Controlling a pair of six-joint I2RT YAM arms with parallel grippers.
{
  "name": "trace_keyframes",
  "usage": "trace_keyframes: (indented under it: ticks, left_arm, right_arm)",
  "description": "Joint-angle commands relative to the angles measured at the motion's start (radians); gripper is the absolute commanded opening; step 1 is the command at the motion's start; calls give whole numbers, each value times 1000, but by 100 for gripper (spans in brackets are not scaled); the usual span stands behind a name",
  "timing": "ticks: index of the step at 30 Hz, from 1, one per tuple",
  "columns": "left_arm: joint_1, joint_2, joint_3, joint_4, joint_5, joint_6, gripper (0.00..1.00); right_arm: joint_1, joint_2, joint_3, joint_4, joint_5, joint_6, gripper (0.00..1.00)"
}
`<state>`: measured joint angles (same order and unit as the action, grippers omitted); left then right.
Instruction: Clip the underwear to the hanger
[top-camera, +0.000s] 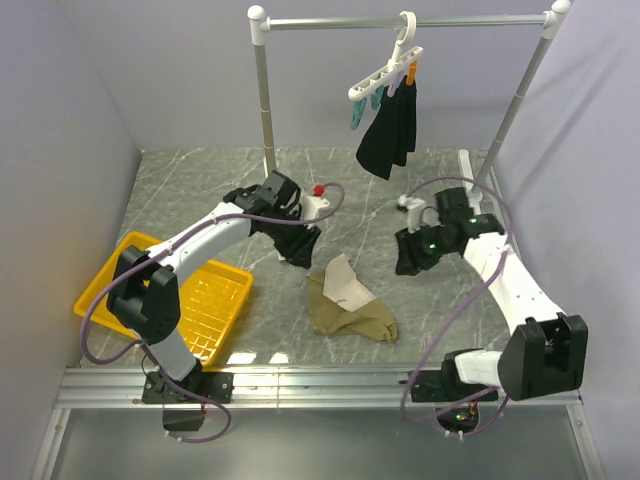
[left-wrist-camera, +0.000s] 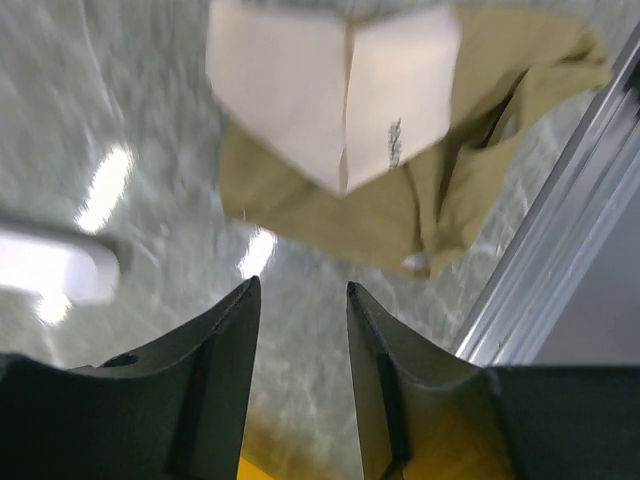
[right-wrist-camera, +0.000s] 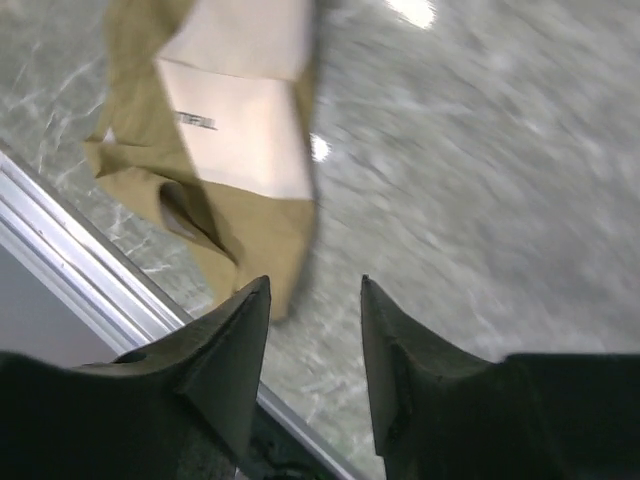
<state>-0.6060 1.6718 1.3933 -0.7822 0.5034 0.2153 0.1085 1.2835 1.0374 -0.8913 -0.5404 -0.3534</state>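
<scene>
The tan underwear (top-camera: 350, 308) lies crumpled on the marble table near the front, a cream inner patch turned up. It shows in the left wrist view (left-wrist-camera: 400, 130) and the right wrist view (right-wrist-camera: 220, 150). The white hanger (top-camera: 385, 72) hangs by its hook from the silver rail, with teal and orange clips. My left gripper (top-camera: 298, 256) is open and empty, just left of and behind the underwear; in its own view (left-wrist-camera: 300, 290) the cloth lies ahead of the tips. My right gripper (top-camera: 408, 262) is open and empty to the right of the underwear, also in its own view (right-wrist-camera: 312, 285).
A black garment (top-camera: 390, 135) hangs clipped to the hanger. The silver rail (top-camera: 400, 21) stands on two poles at the back. A yellow basket (top-camera: 215, 300) sits front left. A metal edge rail (top-camera: 320, 385) runs along the table's front.
</scene>
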Motion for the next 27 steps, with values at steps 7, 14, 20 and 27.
trace_keyframes:
  ticks: [7, 14, 20, 27]
  left_arm:
    - [94, -43, -114, 50, 84, -131, 48]
    - [95, -41, -152, 67, 64, -149, 54]
    - [95, -9, -146, 75, 60, -145, 55]
    - [75, 68, -151, 106, 109, -179, 55]
  right_arm:
    - [355, 130, 9, 252, 171, 142, 40]
    - [413, 329, 67, 232, 117, 152, 48]
    - [425, 404, 52, 270, 108, 169, 47]
    - [425, 419, 53, 279, 123, 172, 16]
